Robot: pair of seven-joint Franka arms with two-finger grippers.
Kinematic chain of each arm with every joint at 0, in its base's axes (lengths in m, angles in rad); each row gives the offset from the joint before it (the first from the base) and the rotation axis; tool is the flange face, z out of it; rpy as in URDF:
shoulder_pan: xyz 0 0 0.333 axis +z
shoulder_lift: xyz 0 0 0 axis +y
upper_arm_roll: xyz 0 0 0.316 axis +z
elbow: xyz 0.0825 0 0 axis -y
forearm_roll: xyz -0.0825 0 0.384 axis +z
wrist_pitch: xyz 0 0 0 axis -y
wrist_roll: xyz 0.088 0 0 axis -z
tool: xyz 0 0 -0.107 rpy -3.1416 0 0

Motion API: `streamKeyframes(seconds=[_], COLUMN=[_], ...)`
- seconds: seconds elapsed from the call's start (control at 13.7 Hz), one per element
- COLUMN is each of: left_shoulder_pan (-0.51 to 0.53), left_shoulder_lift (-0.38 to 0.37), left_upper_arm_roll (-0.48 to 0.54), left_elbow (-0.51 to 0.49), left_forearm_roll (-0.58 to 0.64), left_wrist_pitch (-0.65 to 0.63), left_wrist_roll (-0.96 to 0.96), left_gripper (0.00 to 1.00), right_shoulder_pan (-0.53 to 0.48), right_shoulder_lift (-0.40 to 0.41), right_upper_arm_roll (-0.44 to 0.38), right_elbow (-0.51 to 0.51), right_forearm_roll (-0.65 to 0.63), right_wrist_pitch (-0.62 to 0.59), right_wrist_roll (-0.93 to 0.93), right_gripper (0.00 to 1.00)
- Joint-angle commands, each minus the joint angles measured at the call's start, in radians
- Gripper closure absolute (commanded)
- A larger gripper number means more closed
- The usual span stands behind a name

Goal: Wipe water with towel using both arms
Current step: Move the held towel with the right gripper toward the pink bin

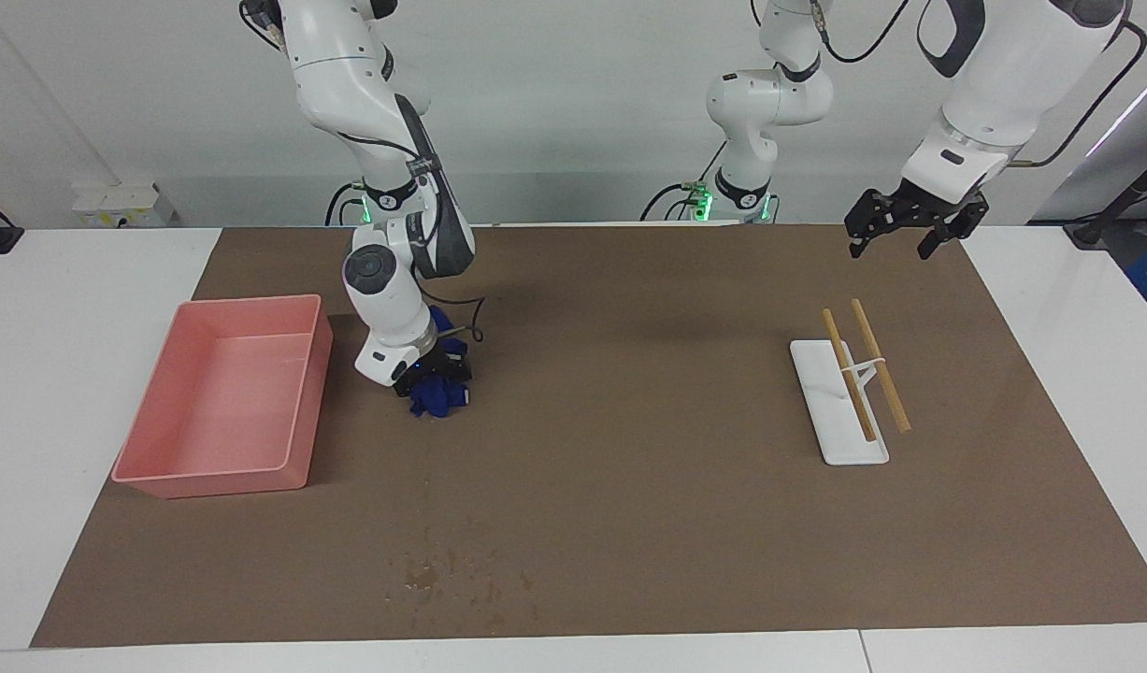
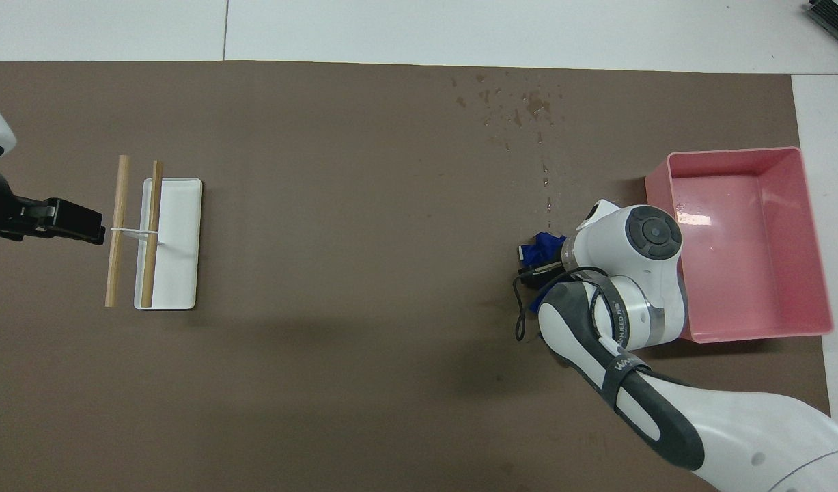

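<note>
The royal-blue towel [image 1: 439, 396] lies bunched on the brown mat beside the pink bin, at the right arm's end of the table. My right gripper [image 1: 422, 378] is down on the towel and shut on it, its fingers mostly buried in the cloth. In the overhead view the right wrist covers most of the towel [image 2: 543, 246] and the right gripper [image 2: 538, 268]. Spilled water drops [image 1: 442, 572] speckle the mat farther from the robots than the towel; the water also shows from overhead [image 2: 518, 109]. My left gripper [image 1: 896, 245] waits open and empty in the air over the left arm's end of the mat, and also shows from overhead [image 2: 77, 221].
A pink bin [image 1: 246, 304] stands beside the towel at the right arm's end; from overhead the bin [image 2: 733, 152] looks wet inside. A white tray [image 1: 830, 435] with two wooden sticks [image 1: 880, 365] lies toward the left arm's end; the tray [image 2: 181, 260] lies beside the left gripper from overhead.
</note>
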Motion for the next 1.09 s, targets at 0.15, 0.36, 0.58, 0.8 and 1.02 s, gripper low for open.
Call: streamKeyframes(seconds=[0.15, 0.36, 0.58, 0.8, 1.02], left_shoulder_pan=[-0.006, -0.014, -0.001, -0.001, -0.003], left_shoulder_lift=[-0.025, -0.031, -0.032, -0.031, -0.032], left_upper_arm_roll=[-0.008, -0.008, -0.005, -0.005, -0.005], left_elbow=[-0.021, -0.033, -0.034, -0.034, -0.034], left_forearm_roll=[-0.016, -0.016, -0.016, -0.016, -0.016], left_wrist_pitch=[0.013, 0.011, 0.010, 0.010, 0.010], left_wrist_roll=[0.005, -0.002, -0.002, -0.002, -0.002], left_gripper=[0.00, 0.00, 0.00, 0.00, 0.00], right_shoulder_pan=[-0.034, -0.036, -0.037, -0.065, -0.076], right_shoulder_lift=[0.089, 0.103, 0.120, 0.132, 0.146], right_upper_arm_roll=[0.008, 0.008, 0.008, 0.004, 0.004], right_elbow=[0.130, 0.175, 0.216, 0.244, 0.255], right_forearm_roll=[-0.023, -0.023, -0.024, -0.049, -0.073], right_wrist_pitch=[0.009, 0.006, 0.007, 0.010, 0.024], right_wrist_roll=[-0.042, -0.047, -0.068, -0.120, -0.139], right_gripper=[1.00, 1.00, 1.00, 1.00, 1.00])
